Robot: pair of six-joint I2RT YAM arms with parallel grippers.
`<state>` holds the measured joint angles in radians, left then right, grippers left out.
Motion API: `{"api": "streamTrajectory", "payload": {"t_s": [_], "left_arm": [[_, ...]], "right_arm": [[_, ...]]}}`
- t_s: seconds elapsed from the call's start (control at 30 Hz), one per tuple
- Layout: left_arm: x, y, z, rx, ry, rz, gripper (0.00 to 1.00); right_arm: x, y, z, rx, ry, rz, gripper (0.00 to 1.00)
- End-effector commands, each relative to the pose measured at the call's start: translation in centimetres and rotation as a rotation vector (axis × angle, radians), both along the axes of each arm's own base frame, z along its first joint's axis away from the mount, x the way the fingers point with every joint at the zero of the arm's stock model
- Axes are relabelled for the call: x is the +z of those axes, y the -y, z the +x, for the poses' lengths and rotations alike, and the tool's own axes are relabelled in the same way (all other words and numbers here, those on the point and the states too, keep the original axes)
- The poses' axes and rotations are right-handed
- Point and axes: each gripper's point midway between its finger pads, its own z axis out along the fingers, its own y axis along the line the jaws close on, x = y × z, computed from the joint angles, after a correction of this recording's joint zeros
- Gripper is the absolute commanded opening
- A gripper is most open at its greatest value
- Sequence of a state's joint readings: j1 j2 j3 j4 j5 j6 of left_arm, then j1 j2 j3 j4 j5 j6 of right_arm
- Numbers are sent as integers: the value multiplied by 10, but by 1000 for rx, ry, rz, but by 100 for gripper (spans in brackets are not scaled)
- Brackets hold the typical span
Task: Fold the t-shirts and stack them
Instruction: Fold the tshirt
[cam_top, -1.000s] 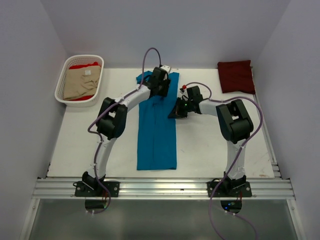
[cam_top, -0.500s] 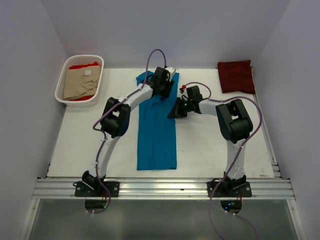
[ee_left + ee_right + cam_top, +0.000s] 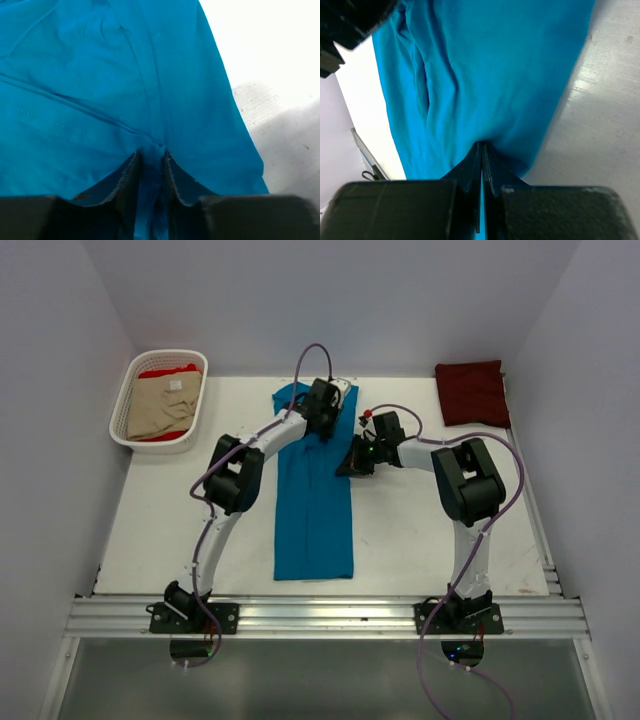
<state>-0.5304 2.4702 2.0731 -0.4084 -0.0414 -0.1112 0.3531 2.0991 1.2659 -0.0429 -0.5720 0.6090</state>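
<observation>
The teal shirt lies as a long folded strip in the middle of the table. At its right edge, the right gripper stays pinched on the cloth. Farther away, the left gripper has narrowed its fingers onto a fold since a moment ago. The maroon shirt lies at the far right.

Basket blocks far left, maroon shirt far right.

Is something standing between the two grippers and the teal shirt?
Nothing visible does. The left gripper has a fold of the teal shirt between its jaws, and the right gripper is shut on its edge.
</observation>
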Motion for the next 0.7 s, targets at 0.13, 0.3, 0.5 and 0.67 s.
{"api": "streamTrajectory", "payload": {"t_s": [0.13, 0.3, 0.5, 0.67], "left_arm": [[44, -15, 12, 64, 116, 9, 15], [66, -28, 10, 137, 167, 8, 14], [76, -42, 3, 196, 203, 6, 17], [81, -42, 5, 205, 205, -2, 31]], "right_arm": [[-26, 8, -5, -8, -35, -69, 0], [-27, 8, -5, -6, -34, -70, 0], [-29, 9, -5, -9, -39, -72, 0], [-31, 9, -7, -9, -43, -73, 0]]}}
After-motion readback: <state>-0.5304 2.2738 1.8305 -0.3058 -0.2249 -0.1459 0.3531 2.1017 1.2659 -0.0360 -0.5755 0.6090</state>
